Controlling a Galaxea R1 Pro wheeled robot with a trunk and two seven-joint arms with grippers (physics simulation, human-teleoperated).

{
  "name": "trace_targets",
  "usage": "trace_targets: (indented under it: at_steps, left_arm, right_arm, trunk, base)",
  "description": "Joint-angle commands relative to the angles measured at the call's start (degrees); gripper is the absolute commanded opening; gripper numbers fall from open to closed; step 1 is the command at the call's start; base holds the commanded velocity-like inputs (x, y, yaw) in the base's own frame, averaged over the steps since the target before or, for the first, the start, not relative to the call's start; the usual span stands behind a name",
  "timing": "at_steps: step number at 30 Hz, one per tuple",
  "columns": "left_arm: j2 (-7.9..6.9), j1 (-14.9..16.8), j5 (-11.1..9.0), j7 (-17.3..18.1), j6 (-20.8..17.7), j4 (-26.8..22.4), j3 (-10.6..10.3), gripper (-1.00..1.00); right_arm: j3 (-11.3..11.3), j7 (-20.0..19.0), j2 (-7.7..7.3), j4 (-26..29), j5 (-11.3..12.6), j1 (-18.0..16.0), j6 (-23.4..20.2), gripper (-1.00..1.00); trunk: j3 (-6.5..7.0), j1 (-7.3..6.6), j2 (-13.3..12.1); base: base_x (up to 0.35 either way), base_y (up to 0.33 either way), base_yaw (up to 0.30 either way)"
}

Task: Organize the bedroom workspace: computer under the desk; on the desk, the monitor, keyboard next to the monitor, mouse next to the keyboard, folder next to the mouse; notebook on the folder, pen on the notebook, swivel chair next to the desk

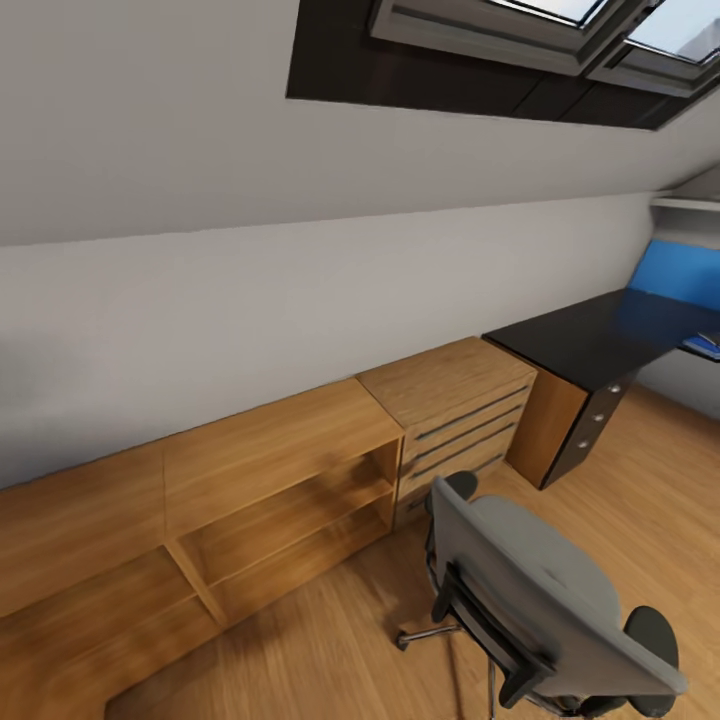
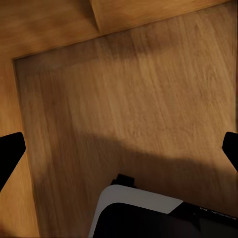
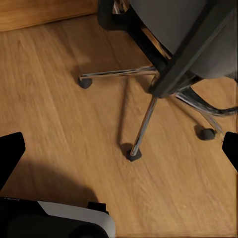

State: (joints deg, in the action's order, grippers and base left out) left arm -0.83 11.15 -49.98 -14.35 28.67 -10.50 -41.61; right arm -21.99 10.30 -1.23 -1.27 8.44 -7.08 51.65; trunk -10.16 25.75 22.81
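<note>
Swivel chair [image 1: 545, 590] close ahead, well apart from dark desk [image 1: 590, 335]; seat looks bare, folder possibly hidden. Both end effectors spread, empty. Risk: base clipping chair castor [image 3: 133, 153], rolling chair off line.

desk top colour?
Black, glossy; the desk shows best in the head view, at the right by the wall.

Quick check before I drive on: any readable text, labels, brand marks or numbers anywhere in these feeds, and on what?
None can be read in any view.
Swivel chair: no label or brand mark visible.
Drawer unit and dark desk: plain fronts, no lettering.
Blue item at the desk's far edge: cut off and too blurred to tell whether it carries text.
</note>
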Motion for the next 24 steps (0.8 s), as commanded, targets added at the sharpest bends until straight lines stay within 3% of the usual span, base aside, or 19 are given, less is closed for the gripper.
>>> trace_targets:
  at_steps: [1, 24]
  left_arm:
    - [-0.05, 0.01, -0.16, -0.51, 0.07, -0.13, -0.49, 1.00]
    - [0.00, 0.01, -0.18, -0.51, -0.02, -0.11, -0.49, 1.00]
  right_arm:
    - [-0.51, -0.02, 0.01, -0.14, 0.53, -0.06, 0.32, 1.00]
    - [-0.51, 0.07, 0.08, -0.13, 0.61, -0.04, 0.38, 1.00]
  trunk:
    - [-0.11, 0.03, 0.11]
    - [-0.12, 0.03, 0.11]
  base:
    - [0.000, 0.000, -0.295]
    - [0.000, 0.000, -0.298]
